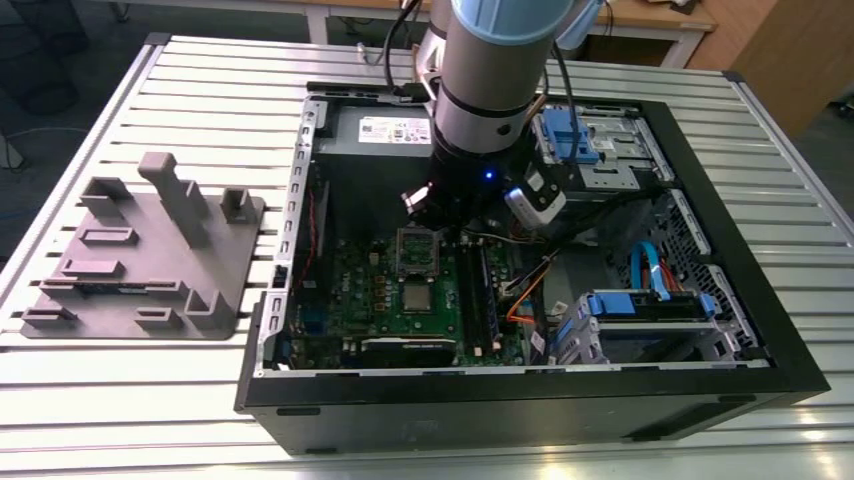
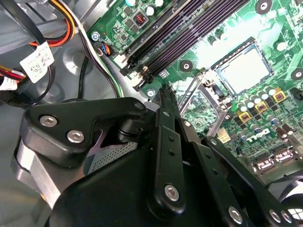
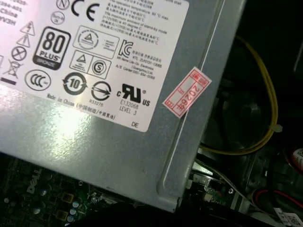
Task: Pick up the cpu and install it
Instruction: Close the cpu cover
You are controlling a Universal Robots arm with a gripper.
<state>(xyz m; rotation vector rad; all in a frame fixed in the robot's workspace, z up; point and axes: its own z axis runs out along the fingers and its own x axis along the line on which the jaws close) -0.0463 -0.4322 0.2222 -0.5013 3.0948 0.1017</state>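
Exterior view: an open computer case (image 1: 534, 385) lies on its side on a slatted metal table (image 1: 134, 420). A grey plastic fixture (image 1: 147, 250) with upright posts sits on the table towards the exterior view's left, close beside the case. The arm (image 1: 494, 90) reaches down into the case over the motherboard (image 1: 354, 290). The cpu (image 1: 418, 297) lies flat in its socket near the middle of the board. The silver socket frame (image 1: 418, 248) stands hinged up just beside it, on the side nearer the arm.

Second wrist view: the gripper (image 2: 164, 101) shows as black linkage in the foreground, with its tip near the raised frame and lever. It is closed on nothing. The cpu (image 2: 244, 71) shows as a pale silver square inside the dark socket surround, apart from the gripper and not held by it. Dark memory slots (image 2: 189, 33) run alongside the socket.

First wrist view: the grey power supply (image 3: 118, 156) carries a printed label and a red-and-white sticker (image 3: 187, 92). A yellow cable (image 3: 270, 118) loops beside it.
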